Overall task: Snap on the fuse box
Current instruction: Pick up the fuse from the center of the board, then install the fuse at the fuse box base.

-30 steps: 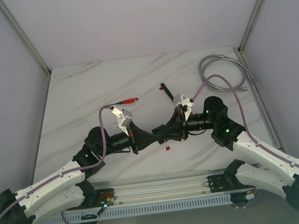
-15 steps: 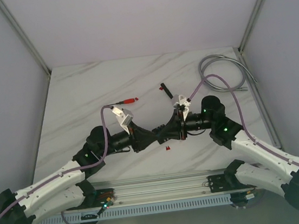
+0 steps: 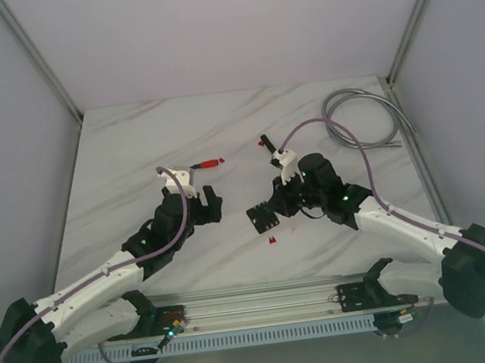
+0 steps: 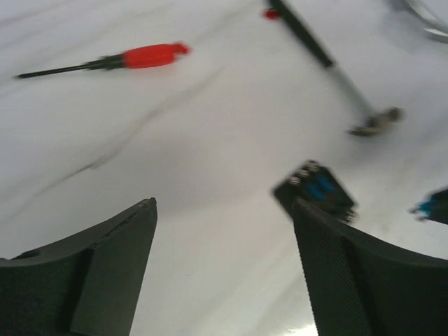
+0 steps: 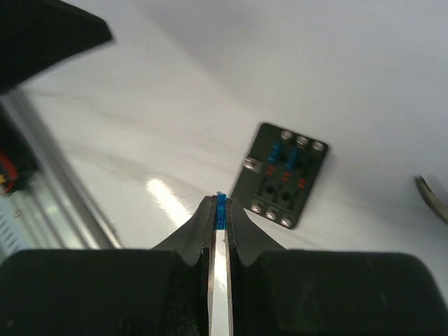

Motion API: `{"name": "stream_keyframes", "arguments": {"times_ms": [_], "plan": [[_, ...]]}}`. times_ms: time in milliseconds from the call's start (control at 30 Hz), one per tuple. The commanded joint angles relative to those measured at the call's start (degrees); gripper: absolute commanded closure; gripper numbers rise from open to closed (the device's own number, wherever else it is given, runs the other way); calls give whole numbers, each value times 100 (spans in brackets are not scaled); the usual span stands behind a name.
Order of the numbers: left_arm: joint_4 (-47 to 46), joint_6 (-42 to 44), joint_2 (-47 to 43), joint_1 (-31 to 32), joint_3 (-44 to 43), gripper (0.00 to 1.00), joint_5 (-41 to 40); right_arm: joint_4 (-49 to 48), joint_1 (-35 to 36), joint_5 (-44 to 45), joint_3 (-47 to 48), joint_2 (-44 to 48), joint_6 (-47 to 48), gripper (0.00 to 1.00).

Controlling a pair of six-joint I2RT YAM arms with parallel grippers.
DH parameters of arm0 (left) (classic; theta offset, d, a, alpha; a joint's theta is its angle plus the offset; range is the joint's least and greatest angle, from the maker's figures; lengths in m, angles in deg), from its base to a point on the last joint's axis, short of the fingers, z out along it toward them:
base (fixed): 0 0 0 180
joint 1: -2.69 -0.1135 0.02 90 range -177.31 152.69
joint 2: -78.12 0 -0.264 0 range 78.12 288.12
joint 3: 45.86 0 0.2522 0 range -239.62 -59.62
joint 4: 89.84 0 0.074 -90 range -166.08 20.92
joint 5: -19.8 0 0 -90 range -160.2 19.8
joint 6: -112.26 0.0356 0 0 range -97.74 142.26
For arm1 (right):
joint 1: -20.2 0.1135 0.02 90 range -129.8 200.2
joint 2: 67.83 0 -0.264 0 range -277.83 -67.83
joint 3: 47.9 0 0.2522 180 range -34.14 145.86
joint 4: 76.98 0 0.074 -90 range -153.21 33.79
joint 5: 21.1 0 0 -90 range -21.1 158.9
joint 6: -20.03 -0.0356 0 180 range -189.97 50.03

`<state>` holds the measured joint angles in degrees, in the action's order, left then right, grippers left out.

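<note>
On the worktop [image 3: 134, 159], just toward 6 o'clock from its middle, the fuse box [image 3: 263, 219] lies flat and free, slots up, nothing gripping it. At its 9 o'clock the left gripper [image 3: 207, 206] stands wide and empty, and at its 2 o'clock the right gripper [image 3: 277, 204] hovers just beside it, pinched narrow on a blue fuse [image 5: 221, 203]. A red-handled screwdriver [image 3: 209, 163] rests at the box's 11 o'clock, and 1 red fuse [image 3: 271, 242] sits at its 6 o'clock.

Fuse box [image 5: 283, 175]: small black block, lying flat on my desk [image 3: 131, 142], face up, blue and red fuses seated, skewed; five o'clock of centre.
</note>
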<state>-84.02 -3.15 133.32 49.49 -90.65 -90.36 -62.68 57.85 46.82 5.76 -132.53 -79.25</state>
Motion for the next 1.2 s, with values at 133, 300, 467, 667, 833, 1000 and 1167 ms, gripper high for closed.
{"name": "stream_keyframes", "arguments": {"times_ms": [133, 300, 467, 667, 833, 1000, 1167], "plan": [[491, -237, 320, -697, 50, 1, -1205, 298, 320, 2639, 326, -562, -540, 100], [517, -432, 551, -1129, 105, 0, -988, 346, 628, 3448, 562, -1075, -759, 100], [607, -504, 690, -1311, 70, 0, -840, 379, 903, 3920, 877, -1654, -804, 100], [611, -518, 642, -1357, 93, 0, -825, 429, 1051, 4159, 1118, -2109, -803, 100], [615, -518, 665, -1371, 82, 0, -771, 440, 1093, 4153, 1169, -2300, -769, 100], [617, -535, 648, -1384, 87, 0, -745, 445, 1100, 4042, 1186, -2541, -742, 100], [609, -544, 662, -1388, 80, 0, -717, 420, 1116, 4040, 1222, -2708, -767, 100]]}}
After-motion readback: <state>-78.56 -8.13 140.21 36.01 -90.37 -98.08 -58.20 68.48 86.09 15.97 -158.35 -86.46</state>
